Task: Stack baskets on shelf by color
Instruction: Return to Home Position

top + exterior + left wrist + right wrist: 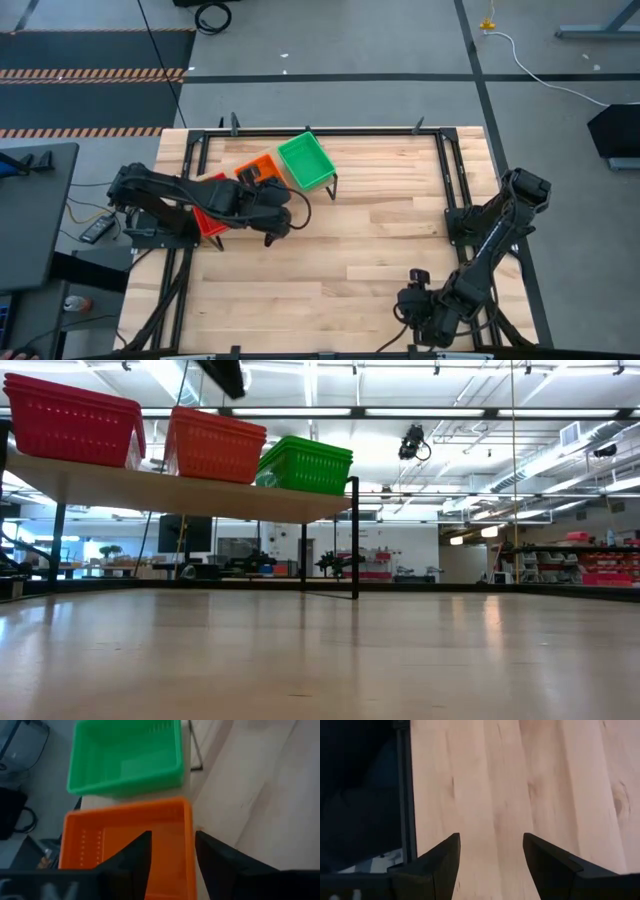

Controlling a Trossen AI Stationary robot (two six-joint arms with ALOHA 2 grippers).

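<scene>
Left gripper (172,855), jaws apart and holding nothing, hovers just above the orange baskets (125,840), with the green baskets (125,757) right beside them. Over on the other side the right gripper (490,855), jaws spread and bare too, hangs over the plain wooden surface (520,780) near its edge, well apart from the action. On the shelf (180,495) it's red baskets (70,422), orange, green, one pile per colour, no loose basket showing anywhere, so I'd call the stacking done, with only the left arm to pull clear and park.
</scene>
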